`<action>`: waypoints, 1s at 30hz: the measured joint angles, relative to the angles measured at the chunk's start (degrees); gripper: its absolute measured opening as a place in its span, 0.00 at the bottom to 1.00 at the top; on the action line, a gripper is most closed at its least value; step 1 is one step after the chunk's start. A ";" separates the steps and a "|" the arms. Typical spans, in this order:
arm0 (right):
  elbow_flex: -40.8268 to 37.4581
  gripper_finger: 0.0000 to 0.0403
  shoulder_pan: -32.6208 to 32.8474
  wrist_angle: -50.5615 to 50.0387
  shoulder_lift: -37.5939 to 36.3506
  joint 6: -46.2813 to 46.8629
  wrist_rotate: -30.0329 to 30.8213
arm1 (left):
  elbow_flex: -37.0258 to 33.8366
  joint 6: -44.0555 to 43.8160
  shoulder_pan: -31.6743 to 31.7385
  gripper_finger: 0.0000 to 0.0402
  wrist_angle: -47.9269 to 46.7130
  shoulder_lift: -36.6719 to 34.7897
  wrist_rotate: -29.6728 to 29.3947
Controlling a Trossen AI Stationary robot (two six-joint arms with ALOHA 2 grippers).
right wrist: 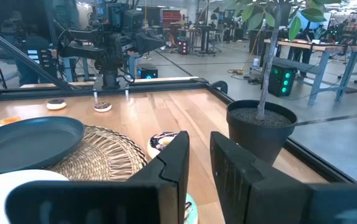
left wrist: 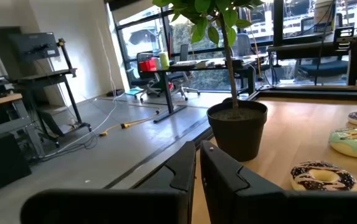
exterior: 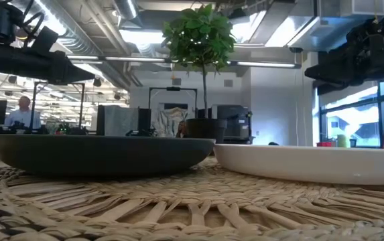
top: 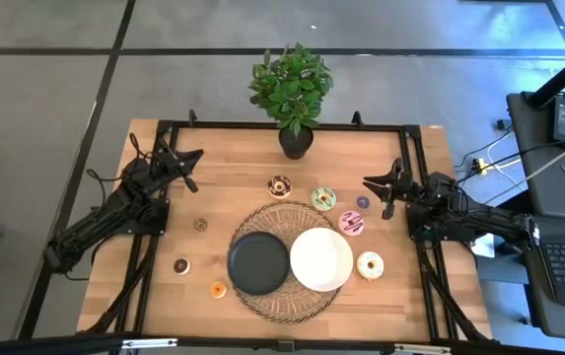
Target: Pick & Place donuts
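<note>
Wooden tabletop (top: 223,187) framed by black rails carries a round woven mat (top: 287,261) near its front middle, with a black plate (top: 258,263) and a white plate (top: 321,259) lying side by side on it. A potted plant (top: 293,94) stands at the back edge.

The donuts lie scattered around the mat, all on bare wood or at the mat's rim. A chocolate donut with pale sprinkles (top: 279,186) sits just behind the mat, a green one (top: 322,199) beside it, a small purple one (top: 362,202) farther right, a pink one (top: 351,223) touching the mat's right edge, and a cream one (top: 369,265) just right of the white plate. On the left side lie a small brown one (top: 200,225), a dark one with a pale ring (top: 181,265) and an orange one (top: 218,290).

The left gripper (top: 189,158) hangs above the table's back left area, fingers pressed together and holding nothing. The right gripper (top: 388,183) hovers just beside the purple donut, its jaws parted only narrowly and empty.
</note>
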 joint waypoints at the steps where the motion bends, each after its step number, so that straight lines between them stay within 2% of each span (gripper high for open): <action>1: 0.00 0.17 0.01 0.00 0.02 0.04 0.00 | 0.02 0.00 0.00 0.05 0.00 0.00 0.01; 26: 0.01 0.17 0.00 0.02 0.02 0.04 0.00 | 0.00 0.00 -0.02 0.05 -0.02 0.00 0.00; 30: 0.00 0.17 0.02 0.02 0.02 8.45 -0.04 | 0.00 0.00 0.00 0.05 0.00 0.00 0.00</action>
